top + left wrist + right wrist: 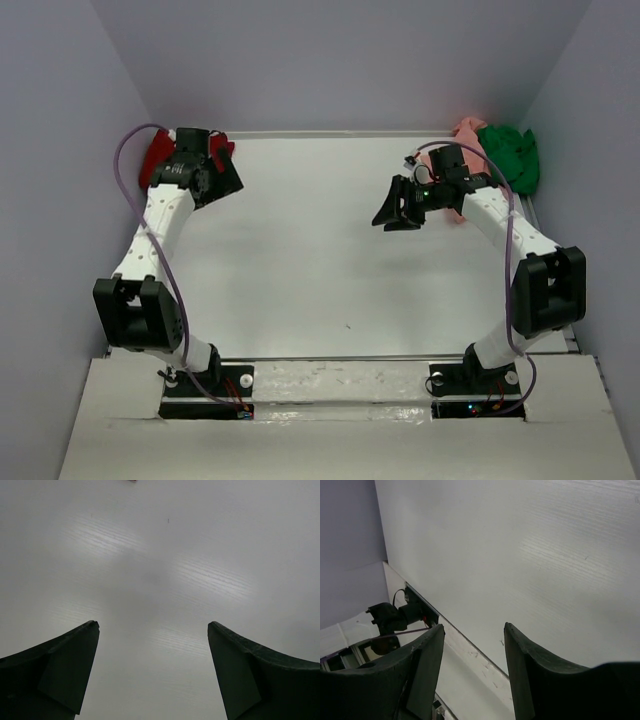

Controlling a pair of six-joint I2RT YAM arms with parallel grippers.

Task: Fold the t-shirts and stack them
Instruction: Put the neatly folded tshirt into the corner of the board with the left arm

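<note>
Up close in my left wrist view, my left fingers (152,625) are spread wide with nothing between them. Under them I see only bare white bench (165,570) and a tiny red bit at the very top edge. Only the top view shows where that hand is: out at the far left corner, right by the dark red shirt (158,152), which lies bunched up there. My left arm (160,215) goes up from its base at the near edge, bends, and reaches away to the back. My right wrist view shows my right fingers (474,626) apart too, though not as wide, and holding nothing. Past them are the near edge of the bench, the grey wall (350,530), and a black part of my other arm with a purple cable (410,629). Only the top view shows the other two shirts. The salmon pink shirt (467,130) and the bright green shirt (510,155) lie crumpled in the far right corner, touching each other. My right arm (510,225) bends near them, and its hand points left toward the middle of the bench.
</note>
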